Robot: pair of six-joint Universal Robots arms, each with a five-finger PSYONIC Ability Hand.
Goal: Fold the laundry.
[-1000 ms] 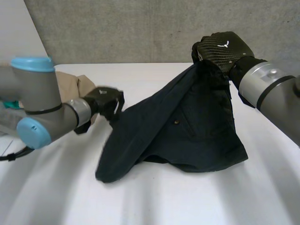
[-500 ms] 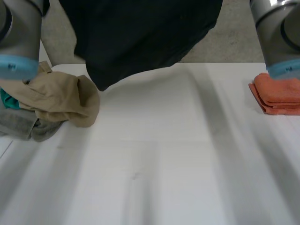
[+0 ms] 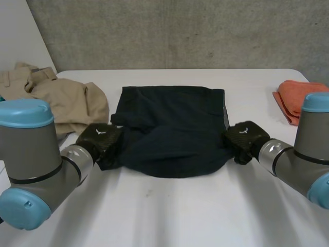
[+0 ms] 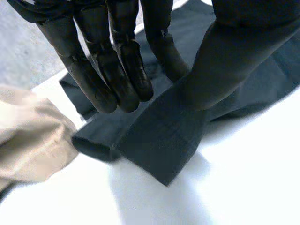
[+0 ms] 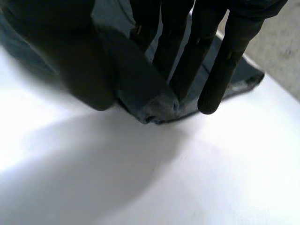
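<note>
A dark navy garment point(image 3: 169, 128) lies spread on the white table point(image 3: 169, 216), its far edge straight and its near edge rounded. My left hand point(image 3: 100, 141) is at its near left corner. In the left wrist view the straight fingers point(image 4: 117, 70) and thumb pinch a hemmed flap of the garment point(image 4: 164, 136), which stands slightly off the table. My right hand point(image 3: 245, 140) is at the near right corner. Its straight fingers point(image 5: 187, 51) and thumb hold a bunched fold of the garment point(image 5: 140, 84) between them.
Crumpled beige trousers point(image 3: 67, 100) lie at the left, close to my left hand, and appear beside it in the wrist view as beige trousers point(image 4: 28, 136). A folded orange cloth point(image 3: 293, 98) sits at the right edge. A concrete wall stands behind the table.
Both hands had the garment lifted high above the table. They have come down and towards me, and the garment now lies flat with the hands at its near corners.
</note>
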